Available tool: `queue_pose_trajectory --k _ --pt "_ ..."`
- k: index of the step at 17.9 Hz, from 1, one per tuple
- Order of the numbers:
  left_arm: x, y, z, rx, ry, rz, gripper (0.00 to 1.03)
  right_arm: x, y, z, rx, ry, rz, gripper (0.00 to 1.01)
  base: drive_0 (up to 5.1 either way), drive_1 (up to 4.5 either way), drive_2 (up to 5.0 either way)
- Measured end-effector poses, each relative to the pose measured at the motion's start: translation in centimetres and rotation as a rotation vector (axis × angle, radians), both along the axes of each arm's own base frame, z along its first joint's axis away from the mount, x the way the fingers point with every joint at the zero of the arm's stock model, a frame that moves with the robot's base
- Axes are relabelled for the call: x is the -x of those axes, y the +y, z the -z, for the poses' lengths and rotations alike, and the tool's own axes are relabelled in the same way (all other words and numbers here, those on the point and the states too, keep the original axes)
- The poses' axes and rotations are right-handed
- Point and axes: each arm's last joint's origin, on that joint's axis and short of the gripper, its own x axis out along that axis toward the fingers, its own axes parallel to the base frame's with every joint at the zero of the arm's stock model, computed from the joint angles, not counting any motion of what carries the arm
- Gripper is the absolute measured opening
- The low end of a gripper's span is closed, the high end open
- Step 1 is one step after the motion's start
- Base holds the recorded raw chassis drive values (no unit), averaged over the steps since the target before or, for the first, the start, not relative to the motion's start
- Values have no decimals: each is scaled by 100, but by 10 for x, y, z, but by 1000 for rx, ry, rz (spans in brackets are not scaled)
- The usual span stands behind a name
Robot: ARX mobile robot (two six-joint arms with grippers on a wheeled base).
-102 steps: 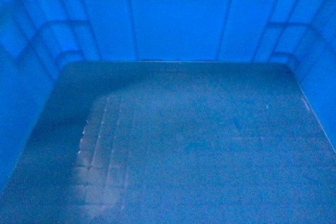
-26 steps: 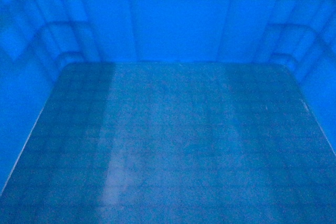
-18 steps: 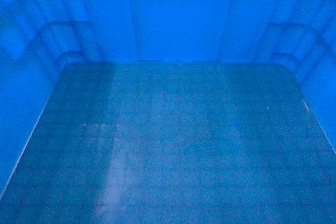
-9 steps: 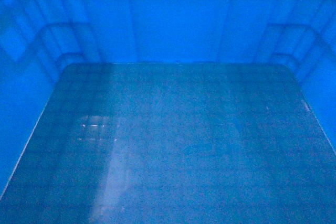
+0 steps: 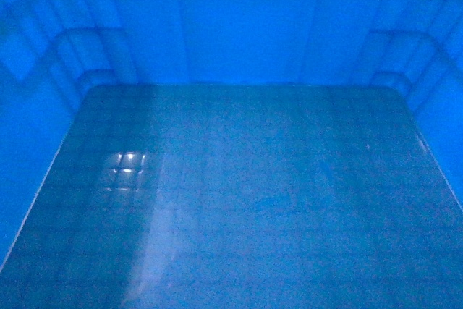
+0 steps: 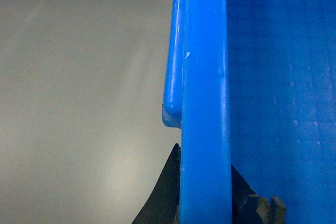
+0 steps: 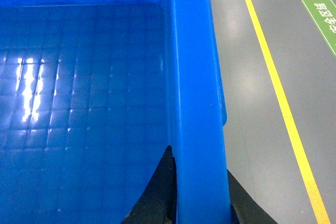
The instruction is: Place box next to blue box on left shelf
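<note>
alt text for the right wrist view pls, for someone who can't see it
The right hand grips the thick rim of the blue box, one dark finger on each side of the wall. Left of the rim lies the glossy grid floor; right of it, grey floor with a yellow line.

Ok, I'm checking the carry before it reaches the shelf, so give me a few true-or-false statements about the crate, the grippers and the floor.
1. The blue crate has nothing lying on its floor. True.
2. The left gripper hangs open, clear of the crate. False: its dark fingers straddle the crate's rim, one on each side.
3. The right gripper is clamped on the crate's rim. True.
4. A red line runs along the floor in the right wrist view. False: the line is yellow.
5. The head view shows the shelf. False: the crate's inside fills it.
</note>
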Motion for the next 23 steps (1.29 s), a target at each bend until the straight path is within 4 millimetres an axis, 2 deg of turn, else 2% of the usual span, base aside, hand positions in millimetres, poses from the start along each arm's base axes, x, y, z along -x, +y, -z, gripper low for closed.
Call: queue_pose_trajectory --k 23 --pt "0 0 0 0 0 0 9 0 0 0 1 3 0 10 1 419 -417"
